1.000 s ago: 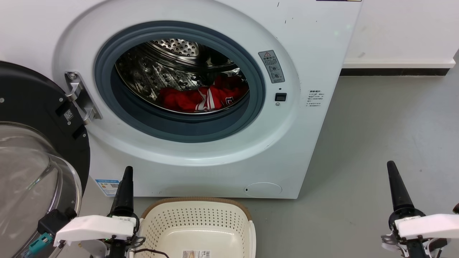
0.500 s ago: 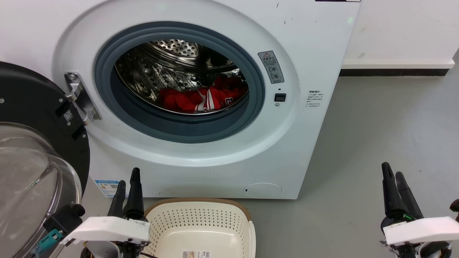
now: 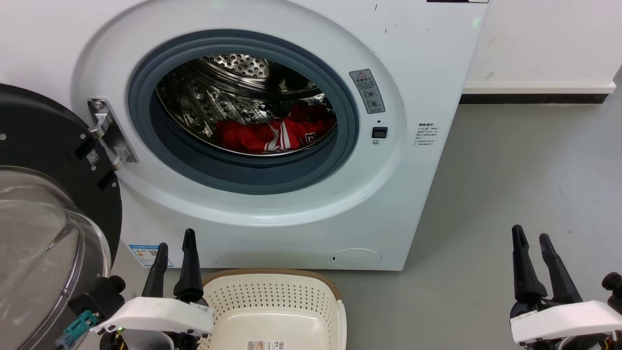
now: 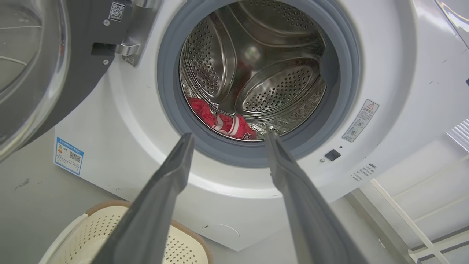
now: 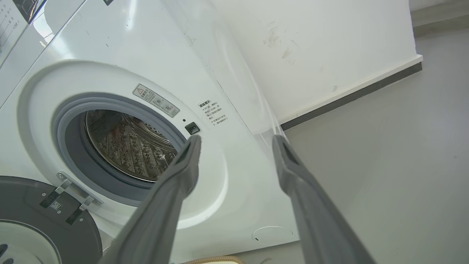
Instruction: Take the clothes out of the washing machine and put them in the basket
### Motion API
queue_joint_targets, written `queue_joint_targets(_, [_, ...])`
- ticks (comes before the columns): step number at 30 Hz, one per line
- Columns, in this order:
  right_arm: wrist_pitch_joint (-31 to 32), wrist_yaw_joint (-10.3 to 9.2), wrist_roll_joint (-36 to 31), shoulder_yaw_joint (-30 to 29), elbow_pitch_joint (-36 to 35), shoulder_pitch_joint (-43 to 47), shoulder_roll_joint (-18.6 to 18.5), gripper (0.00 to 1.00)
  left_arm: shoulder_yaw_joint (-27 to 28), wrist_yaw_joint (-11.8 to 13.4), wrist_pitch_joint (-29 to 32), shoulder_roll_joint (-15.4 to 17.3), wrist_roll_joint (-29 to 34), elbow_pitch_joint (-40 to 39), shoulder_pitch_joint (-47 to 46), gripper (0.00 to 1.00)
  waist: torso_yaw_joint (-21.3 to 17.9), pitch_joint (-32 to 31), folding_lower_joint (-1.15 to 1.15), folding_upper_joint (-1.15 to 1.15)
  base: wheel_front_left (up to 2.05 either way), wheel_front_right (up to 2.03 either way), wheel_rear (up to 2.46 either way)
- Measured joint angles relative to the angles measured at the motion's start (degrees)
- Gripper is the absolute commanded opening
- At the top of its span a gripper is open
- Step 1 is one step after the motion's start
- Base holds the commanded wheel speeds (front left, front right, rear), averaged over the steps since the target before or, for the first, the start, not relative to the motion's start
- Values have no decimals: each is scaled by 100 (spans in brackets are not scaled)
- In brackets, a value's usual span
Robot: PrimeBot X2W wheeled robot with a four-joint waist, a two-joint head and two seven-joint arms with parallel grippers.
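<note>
The white washing machine (image 3: 418, 58) stands before me with its black-rimmed glass door (image 3: 43, 209) swung open to the left. Red clothes (image 3: 272, 133), one with white stripes, lie at the bottom of the steel drum (image 4: 256, 66); the clothes (image 4: 223, 123) show low in the porthole in the left wrist view. The cream basket (image 3: 272, 311) sits on the floor below the porthole. My left gripper (image 3: 175, 240) is open and empty beside the basket's left rim. My right gripper (image 3: 532, 238) is open and empty over the floor at the right. The washing machine (image 5: 121, 77) fills the left of the right wrist view.
Grey floor (image 3: 525, 184) stretches right of the machine to a white wall (image 3: 539, 39) with a dark skirting strip. The open door blocks the left side. A white frame (image 4: 410, 216) stands right of the machine in the left wrist view.
Both grippers have turned, with fingers still spread. Each has stayed at about the same height. Clothes, door and basket stay put.
</note>
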Motion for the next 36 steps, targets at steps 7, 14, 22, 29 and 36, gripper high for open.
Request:
queue_joint_targets(7, [-126,0,-560,4,-133,35,0,100,-59,26,-126,1,528,-77,22,100,0,0,0,0,0,0,0])
queue_joint_targets(14, [-216,0,-1035,21,-227,115,0,100,-86,58,-231,1,946,-135,76,100,11,8,0,0,0,0,0])
queue_joint_targets(22, [-346,0,-1534,69,-326,169,0,100,-112,101,-335,2,1413,-203,127,100,12,12,0,0,0,0,0])
queue_joint_targets(29, [-432,0,-1929,83,-403,243,0,100,-149,127,-431,3,1792,-231,147,100,12,17,0,0,0,0,0])
queue_joint_targets(36, [-519,0,-2293,96,-471,295,0,100,-181,154,-526,4,2125,-231,201,100,16,23,0,0,0,0,0])
